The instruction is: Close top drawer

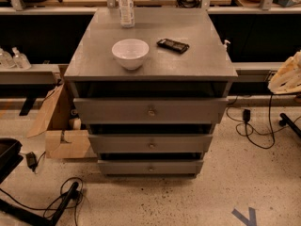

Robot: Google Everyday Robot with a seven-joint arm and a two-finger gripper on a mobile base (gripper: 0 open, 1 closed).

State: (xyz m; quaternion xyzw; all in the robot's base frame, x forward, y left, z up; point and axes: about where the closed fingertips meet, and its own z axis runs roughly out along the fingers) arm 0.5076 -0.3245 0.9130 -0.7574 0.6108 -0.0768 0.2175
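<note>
Grey painted wood all over the cabinet. On its top: white bowl near the front, clear bottle upright at the back, flat dark device to the right of the bowl.

Top drawer: stands pulled out from under the cabinet top, with a dark gap above its long front panel and a small metal knob at centre. Not yet closed.

Gripper: hangs at the far right edge of view, about level with the cabinet top, well apart from the drawer front and partly cut off. Cannot tell whether open or closed, or whether holding anything.

Likely trouble from here:
- Coming in from the right side and meeting the drawer's right corner instead of the panel face; probably skews the drawer and jams it short of shut.
- Pushing far off centre; same racking, same jam.
- Arriving too high and striking the cabinet top's front edge; jolts the bowl, may topple the bottle.
- Pushing hard past the stop; may shove the whole cabinet back.
- Dragging through the black cable looped on the floor at right; possible snag.
</note>
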